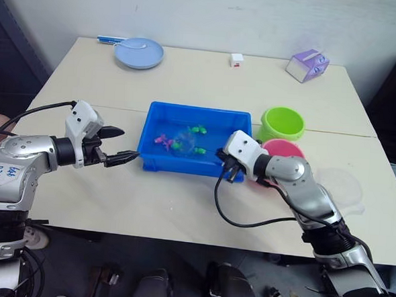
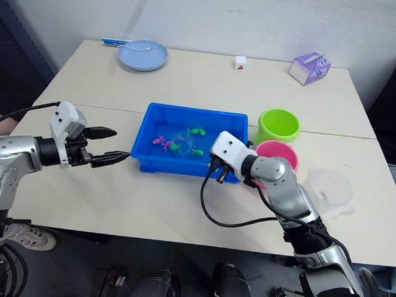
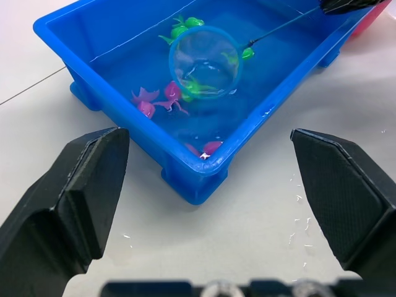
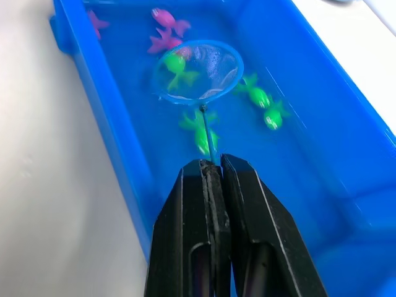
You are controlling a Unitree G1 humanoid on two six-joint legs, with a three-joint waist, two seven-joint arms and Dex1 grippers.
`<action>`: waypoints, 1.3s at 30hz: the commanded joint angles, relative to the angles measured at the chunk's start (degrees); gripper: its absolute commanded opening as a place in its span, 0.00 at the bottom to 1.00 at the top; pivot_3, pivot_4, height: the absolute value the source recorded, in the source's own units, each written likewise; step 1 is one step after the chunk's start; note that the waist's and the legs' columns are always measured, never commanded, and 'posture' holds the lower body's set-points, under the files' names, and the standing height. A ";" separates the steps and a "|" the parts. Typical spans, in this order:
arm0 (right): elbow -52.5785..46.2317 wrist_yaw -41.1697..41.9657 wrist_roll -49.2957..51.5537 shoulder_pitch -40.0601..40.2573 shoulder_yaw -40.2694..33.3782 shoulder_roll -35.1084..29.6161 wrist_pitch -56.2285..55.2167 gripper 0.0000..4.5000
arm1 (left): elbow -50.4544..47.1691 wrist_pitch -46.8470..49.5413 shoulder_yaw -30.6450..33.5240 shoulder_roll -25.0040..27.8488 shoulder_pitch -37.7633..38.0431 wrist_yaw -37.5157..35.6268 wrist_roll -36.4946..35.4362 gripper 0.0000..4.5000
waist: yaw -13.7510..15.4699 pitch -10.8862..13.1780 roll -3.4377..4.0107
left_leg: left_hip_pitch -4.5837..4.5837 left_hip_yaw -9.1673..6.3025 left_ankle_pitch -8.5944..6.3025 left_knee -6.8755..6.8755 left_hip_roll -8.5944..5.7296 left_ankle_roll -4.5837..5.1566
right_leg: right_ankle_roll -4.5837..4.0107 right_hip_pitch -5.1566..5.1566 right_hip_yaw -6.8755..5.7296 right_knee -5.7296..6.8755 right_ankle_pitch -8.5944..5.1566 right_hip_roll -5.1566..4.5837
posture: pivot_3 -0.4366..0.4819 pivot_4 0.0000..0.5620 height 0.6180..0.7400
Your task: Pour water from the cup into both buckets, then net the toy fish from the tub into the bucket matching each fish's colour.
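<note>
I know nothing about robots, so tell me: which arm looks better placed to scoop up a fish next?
The right. Its gripper is shut on the net, whose hoop is already over a green fish in the tub. The left gripper is open, outside the tub.

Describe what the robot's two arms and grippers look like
Both arms are silver-grey metal with black joints and loose black cables. Each wrist carries a white camera block. The left gripper and right gripper each have two black tapered fingers. The left upper arm bears a white label with handwriting.
</note>
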 commanded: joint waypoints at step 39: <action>-1.88 3.84 1.79 -3.14 -3.18 3.09 3.03 0.17 | -0.55 -2.75 0.34 -2.31 -1.11 0.68 -0.98 1.00 | -0.01 0.01 0.02 | -0.01 -0.02 0.00 -0.01 0.01 0.00 | 0.00 0.00 -0.01 -0.01 0.00 -0.01 | 0.48 0.27 1.00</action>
